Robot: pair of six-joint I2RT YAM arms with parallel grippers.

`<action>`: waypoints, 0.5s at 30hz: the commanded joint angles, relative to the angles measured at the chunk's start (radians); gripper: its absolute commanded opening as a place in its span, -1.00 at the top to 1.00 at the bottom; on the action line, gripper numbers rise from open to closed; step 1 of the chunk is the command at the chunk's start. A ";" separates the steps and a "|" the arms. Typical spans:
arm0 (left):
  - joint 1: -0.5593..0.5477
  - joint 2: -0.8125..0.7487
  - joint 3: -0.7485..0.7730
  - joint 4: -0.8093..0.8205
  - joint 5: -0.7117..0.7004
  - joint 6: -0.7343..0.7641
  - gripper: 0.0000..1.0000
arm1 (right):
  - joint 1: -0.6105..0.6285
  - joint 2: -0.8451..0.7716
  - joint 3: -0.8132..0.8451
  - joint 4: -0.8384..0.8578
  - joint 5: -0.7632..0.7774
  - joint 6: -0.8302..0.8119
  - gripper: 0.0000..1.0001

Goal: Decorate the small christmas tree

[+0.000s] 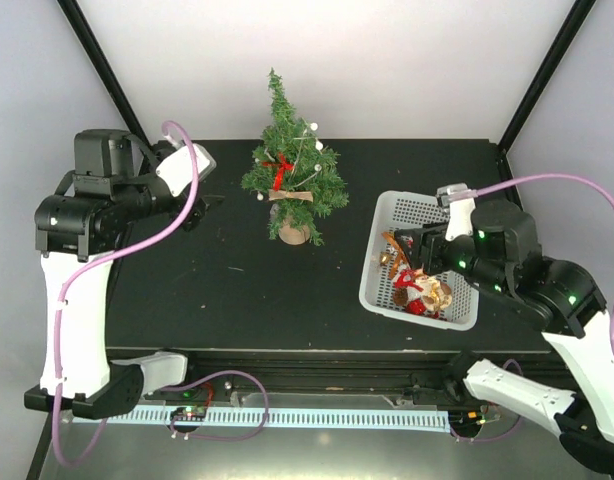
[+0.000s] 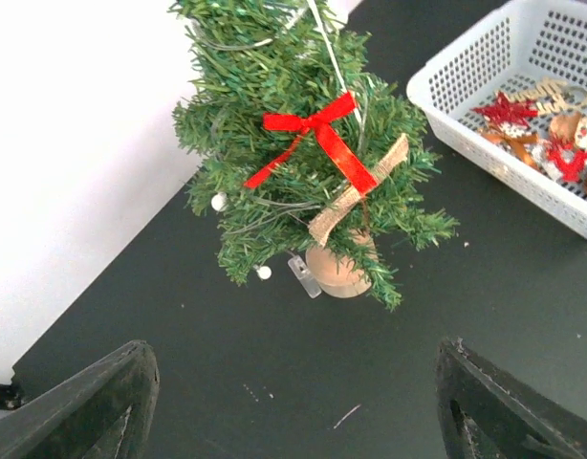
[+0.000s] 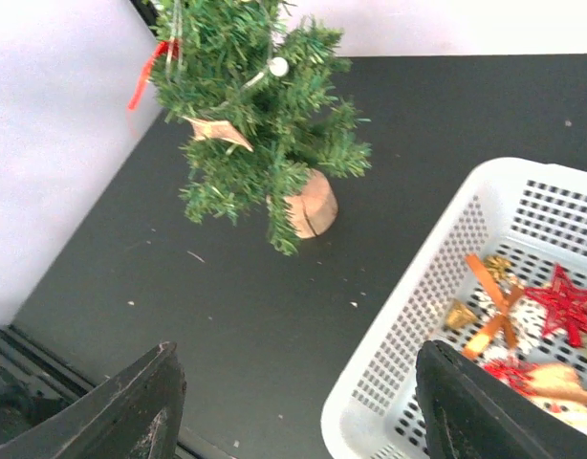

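Left hand (image 2: 293,413) before upright red-bowed tree (image 2: 244,143)

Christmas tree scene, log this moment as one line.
small christmas tree: upright, red bow on | left pincer: open, empty, beside tree | right pincer: open, empty, over white basket | ornaments: in basket

No readable txt, labels, brands or nos. on the small christmas tree (image 1: 290,160) or white basket (image 1: 412,214).
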 commanded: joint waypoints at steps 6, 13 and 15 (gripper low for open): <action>-0.003 -0.047 -0.056 0.285 0.063 -0.365 -0.60 | -0.001 0.138 -0.020 0.217 0.010 0.095 -0.35; -0.229 -0.043 -0.247 0.612 -0.261 -0.532 -0.62 | -0.001 0.272 0.043 0.301 0.105 0.125 -0.36; -0.315 -0.009 -0.260 0.684 -0.396 -0.551 -0.60 | -0.001 0.305 0.048 0.330 0.093 0.104 -0.36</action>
